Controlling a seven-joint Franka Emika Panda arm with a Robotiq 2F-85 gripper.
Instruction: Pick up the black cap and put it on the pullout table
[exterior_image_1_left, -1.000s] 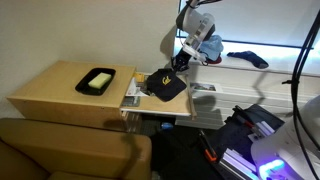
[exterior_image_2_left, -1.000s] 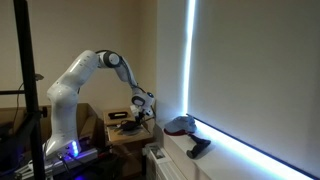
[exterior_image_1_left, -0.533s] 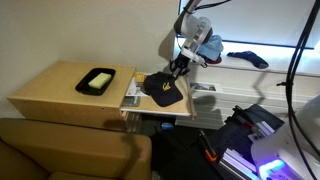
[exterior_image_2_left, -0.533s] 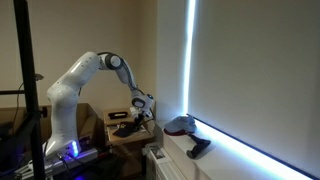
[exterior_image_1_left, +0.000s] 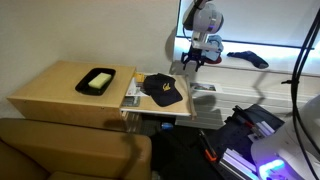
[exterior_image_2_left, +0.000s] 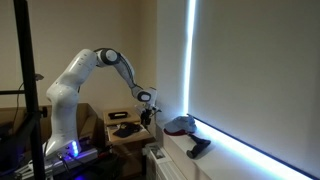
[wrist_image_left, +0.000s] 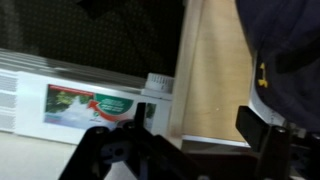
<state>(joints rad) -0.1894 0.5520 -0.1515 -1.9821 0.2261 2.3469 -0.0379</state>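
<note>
Empty, wide-open jaws up & clear of black cap, flat on pullout table.

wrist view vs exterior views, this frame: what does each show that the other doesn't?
Wrist only: the close detail of a printed label beside the pullout table's edge, and the gripper with jaws wide apart, nothing between them. Exterior only: the black tray on the wooden cabinet, and the robot arm. Both: the black cap lying on the pullout table, the gripper clear of it.
</note>
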